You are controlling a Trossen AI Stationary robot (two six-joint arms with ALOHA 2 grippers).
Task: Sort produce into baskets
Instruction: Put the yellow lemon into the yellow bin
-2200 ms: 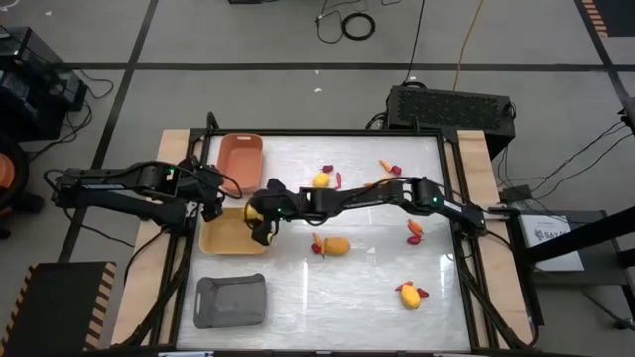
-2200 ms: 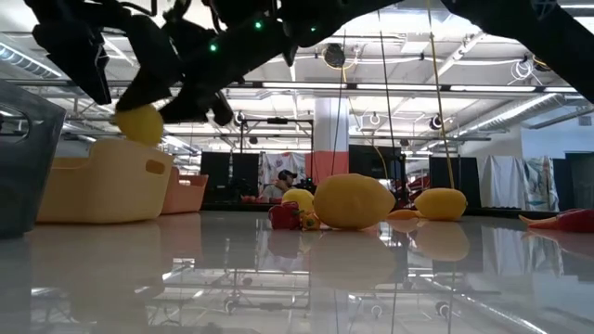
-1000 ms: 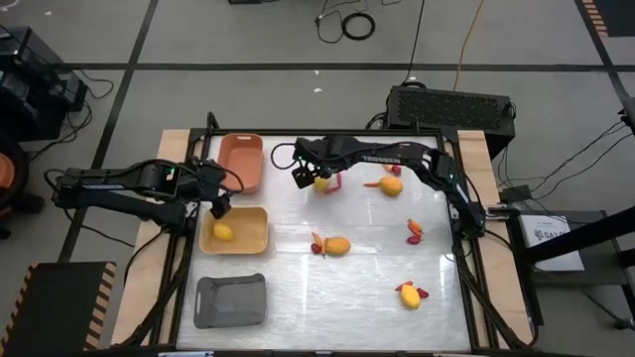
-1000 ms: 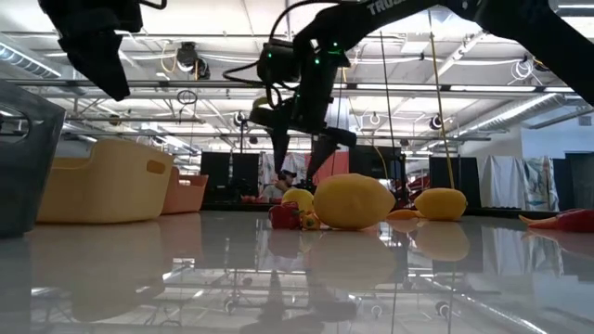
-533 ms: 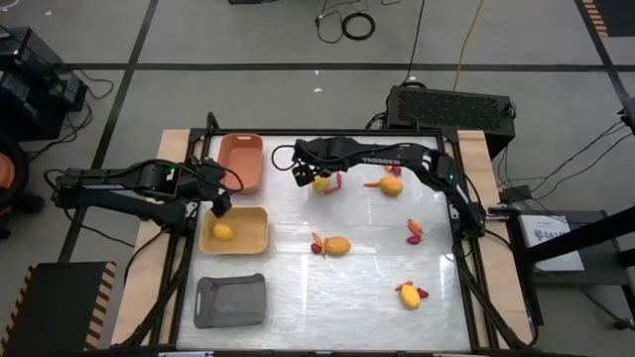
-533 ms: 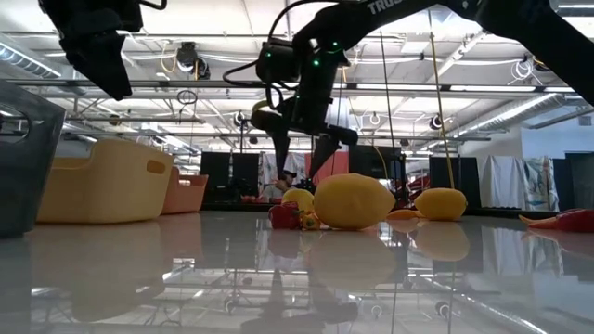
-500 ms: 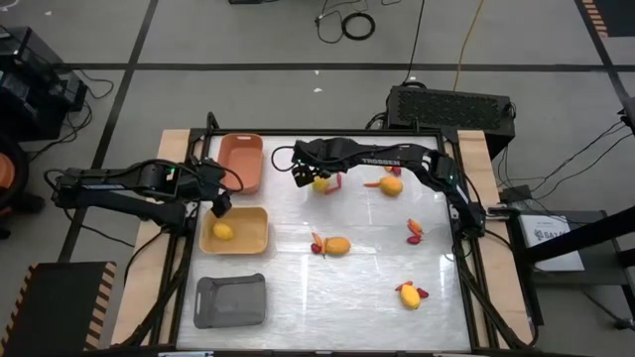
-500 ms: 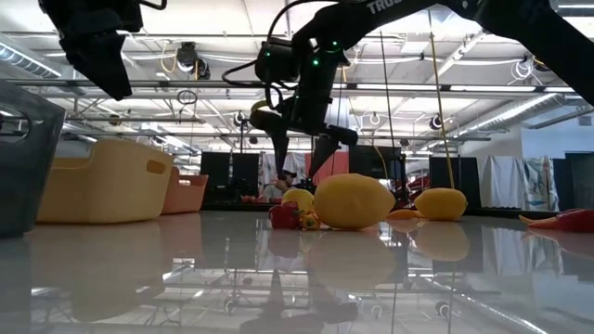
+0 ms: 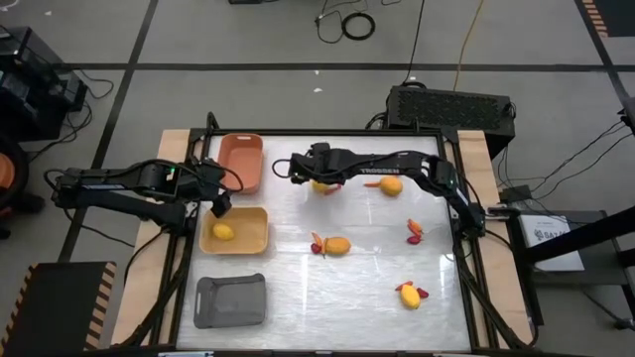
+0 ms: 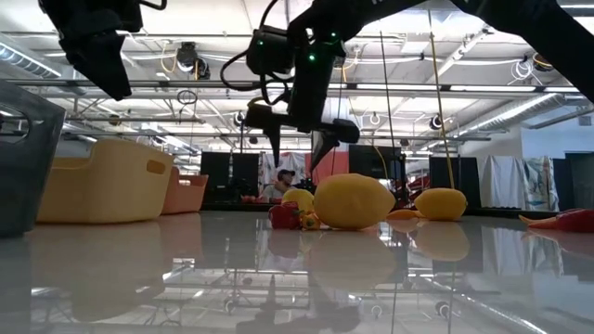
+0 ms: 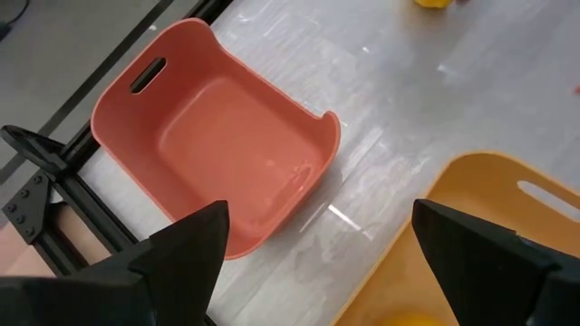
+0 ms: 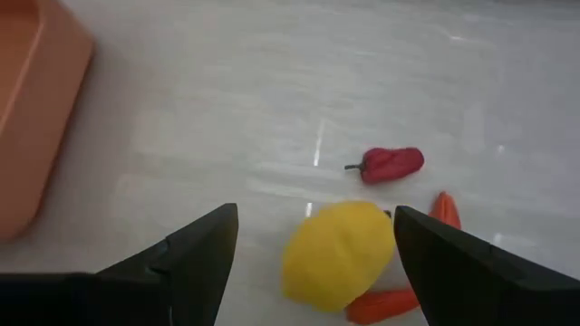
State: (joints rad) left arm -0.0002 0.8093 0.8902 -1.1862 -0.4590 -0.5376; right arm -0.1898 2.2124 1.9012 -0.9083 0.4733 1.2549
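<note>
A: How far along is the sorting?

B: Early, by my read. One yellow fruit (image 9: 224,232) lies in the yellow basket (image 9: 254,230). The salmon basket (image 9: 241,160) looks empty in the high and left wrist views, and I see nothing in the grey basket (image 9: 232,300) at the near left corner.

A: And what is left on the surface (image 9: 367,288)?

B: Most of it. A lemon (image 12: 337,254) sits at the far side with a red pepper (image 12: 391,163) just beside it and orange sticks (image 12: 384,303) touching or nearly touching it. Another yellow fruit (image 9: 392,184) lies farther right with an orange stick (image 9: 371,183) next to it. A third fruit (image 9: 337,245) rests mid-surface beside a small red piece (image 9: 317,246). A red-orange piece (image 9: 415,231) is toward the right edge, and a fourth fruit (image 9: 408,295) with a red bit lies near the front right.

A: Which arm is working?

B: The right gripper (image 9: 301,174) hovers over the far side, jaws spread and holding nothing, the lemon just ahead of them in its wrist view. It looks lined up to take that one next.

A: And the left?

B: The left gripper (image 9: 219,205) waits above the gap between the salmon and yellow baskets, jaws spread wide, empty.
</note>
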